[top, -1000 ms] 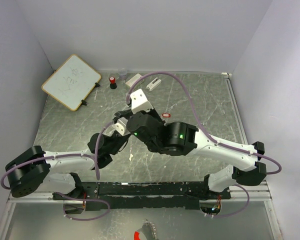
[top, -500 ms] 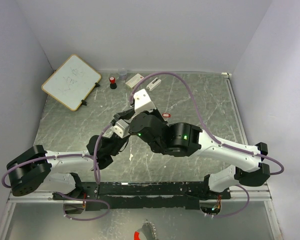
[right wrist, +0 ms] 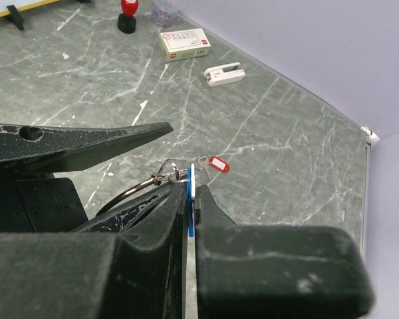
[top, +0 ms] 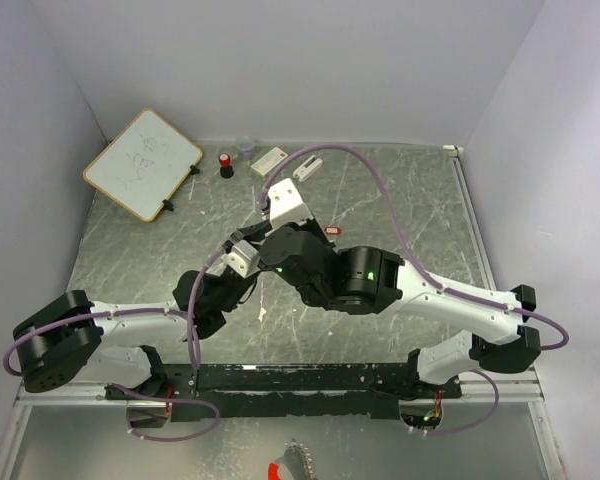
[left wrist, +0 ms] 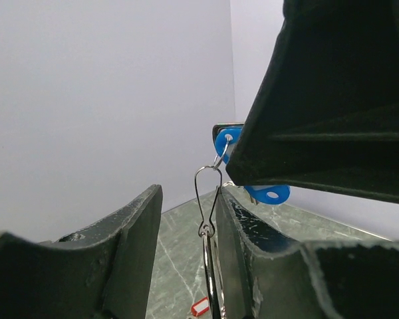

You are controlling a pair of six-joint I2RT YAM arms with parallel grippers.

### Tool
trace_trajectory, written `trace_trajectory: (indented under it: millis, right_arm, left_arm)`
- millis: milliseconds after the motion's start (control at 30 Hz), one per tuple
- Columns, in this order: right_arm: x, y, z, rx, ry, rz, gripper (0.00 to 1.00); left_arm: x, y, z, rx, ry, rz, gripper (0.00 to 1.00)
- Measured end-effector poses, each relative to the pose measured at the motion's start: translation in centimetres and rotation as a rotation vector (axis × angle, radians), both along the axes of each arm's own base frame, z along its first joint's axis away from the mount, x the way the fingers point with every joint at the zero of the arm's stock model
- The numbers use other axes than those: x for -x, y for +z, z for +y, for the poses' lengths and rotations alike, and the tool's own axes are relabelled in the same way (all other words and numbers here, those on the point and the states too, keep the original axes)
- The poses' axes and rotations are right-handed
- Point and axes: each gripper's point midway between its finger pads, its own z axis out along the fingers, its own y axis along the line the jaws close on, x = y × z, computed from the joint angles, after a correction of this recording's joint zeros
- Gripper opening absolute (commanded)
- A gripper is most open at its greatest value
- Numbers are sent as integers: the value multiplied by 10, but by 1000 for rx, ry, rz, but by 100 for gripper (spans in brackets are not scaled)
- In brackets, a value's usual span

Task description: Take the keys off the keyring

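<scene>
Motion is small: the right gripper (right wrist: 189, 199), clamped on the blue key (left wrist: 229, 141), has drifted slightly rightward. The keyring (left wrist: 209, 266) stands between the parted jaws of the left gripper (left wrist: 186, 252), still hooked to that key, we judge; the red key (right wrist: 217, 164) lies free on the table (right wrist: 286, 153).

Whiteboard (top: 142, 163), red-capped cylinder (top: 225, 163) and white box (top: 270, 158) line the back edge; bare tabletop (top: 420, 210) lies rightward.

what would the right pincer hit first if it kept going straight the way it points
Most likely the back wall, beyond the table ahead of the right pincer, which clamps the blue key. The ring sits slightly left of that line. Depth is unclear.
</scene>
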Motion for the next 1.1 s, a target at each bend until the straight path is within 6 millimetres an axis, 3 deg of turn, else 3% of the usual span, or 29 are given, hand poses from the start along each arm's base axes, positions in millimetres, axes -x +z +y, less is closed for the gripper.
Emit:
trace_trajectory:
  millis: [600,967,1100]
  right_arm:
    - [1,3,-7,-13,-7,-11,0]
    - [1,1,-8,-7,-7,-9,0]
    - [1,1,-8,-9,-7,-10,0]
  left_arm:
    - [5,-2,-6,-30,-35,-16,45]
    - [8,-6,-10,-50,-54,-17,39]
    - [8,-5,-10,-51,-57,-20,31]
